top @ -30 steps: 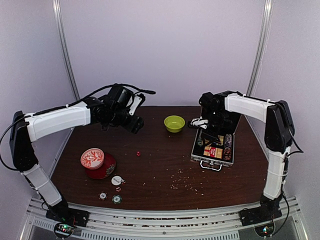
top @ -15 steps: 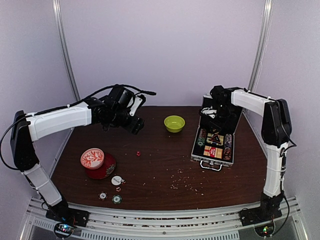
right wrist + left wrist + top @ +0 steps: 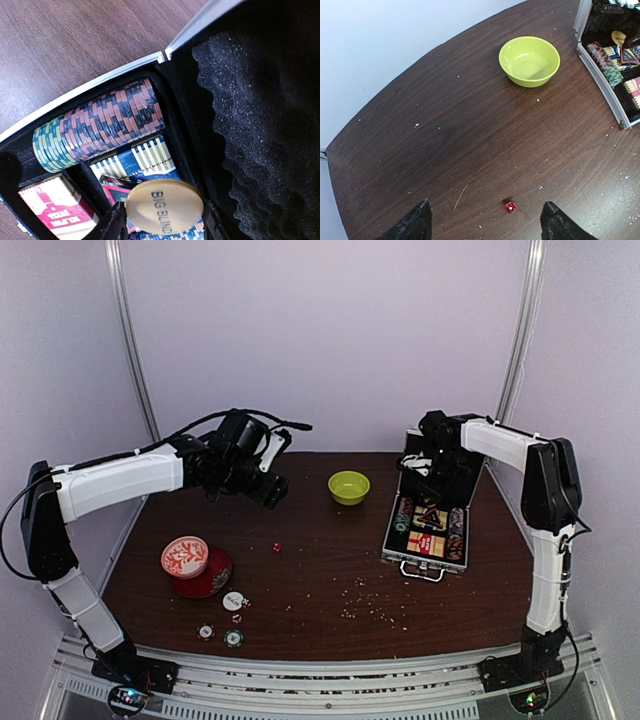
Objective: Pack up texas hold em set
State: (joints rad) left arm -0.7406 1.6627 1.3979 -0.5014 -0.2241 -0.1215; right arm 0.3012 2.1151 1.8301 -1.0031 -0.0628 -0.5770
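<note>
While three loose round buttons [image 3: 233,601] lie unpacked at the lower left of the top view, close to the red-and-white tin [image 3: 198,575], a tiny red die [image 3: 277,547] sits alone at mid-table. Farther back, the left gripper [image 3: 487,227] hovers above that die with its jaws spread wide and nothing between them, seemingly lined up for a pick. At the right of the frame the silver case [image 3: 417,562] lies open, with chip rows [image 3: 100,125] and card decks [image 3: 55,207] in their slots. Over its far end the right gripper [image 3: 164,220] is opening around a Big Blind button [image 3: 165,202], still between its fingers, probably so it can be dropped inside. At the back, the lime bowl [image 3: 348,487] stands apart from both.
</note>
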